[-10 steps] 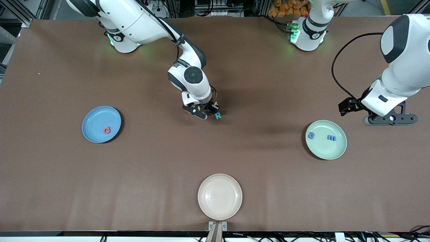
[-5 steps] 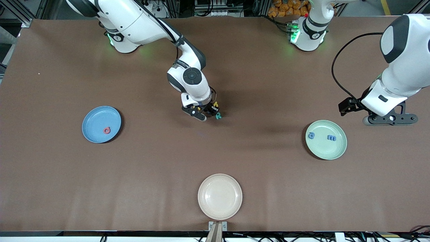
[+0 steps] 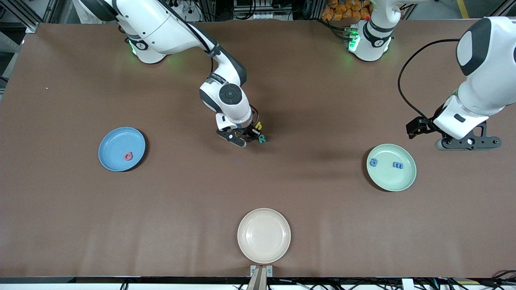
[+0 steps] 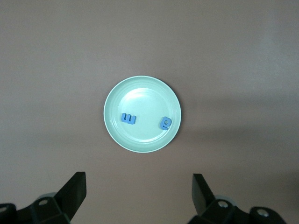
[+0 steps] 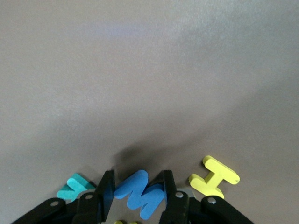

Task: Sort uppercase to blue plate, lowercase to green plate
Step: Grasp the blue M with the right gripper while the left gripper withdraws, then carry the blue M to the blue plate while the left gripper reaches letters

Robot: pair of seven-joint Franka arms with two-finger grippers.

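Note:
My right gripper (image 3: 245,138) (image 5: 137,176) is shut on a blue W (image 5: 140,196), which casts a shadow on the mat below it. Beside its fingers lie a teal R (image 3: 262,139) (image 5: 74,186) and a yellow H (image 5: 215,177). Another yellow letter (image 3: 258,125) shows by the wrist. The blue plate (image 3: 117,141) at the right arm's end holds a red Q (image 3: 128,156). The green plate (image 3: 393,179) (image 4: 142,98) at the left arm's end holds a blue g (image 3: 373,162) (image 4: 165,123) and a blue m (image 3: 398,165) (image 4: 128,119). My left gripper (image 3: 467,142) (image 4: 138,186) waits open beside the green plate.
A cream-white plate (image 3: 264,249) with nothing on it sits at the table edge nearest the front camera. A sliver of yellow (image 5: 124,222) peeks out under the right gripper's fingers. Brown mat covers the whole table.
The right gripper, with the blue W in it, has drifted slightly toward the front camera. The left arm has not moved.

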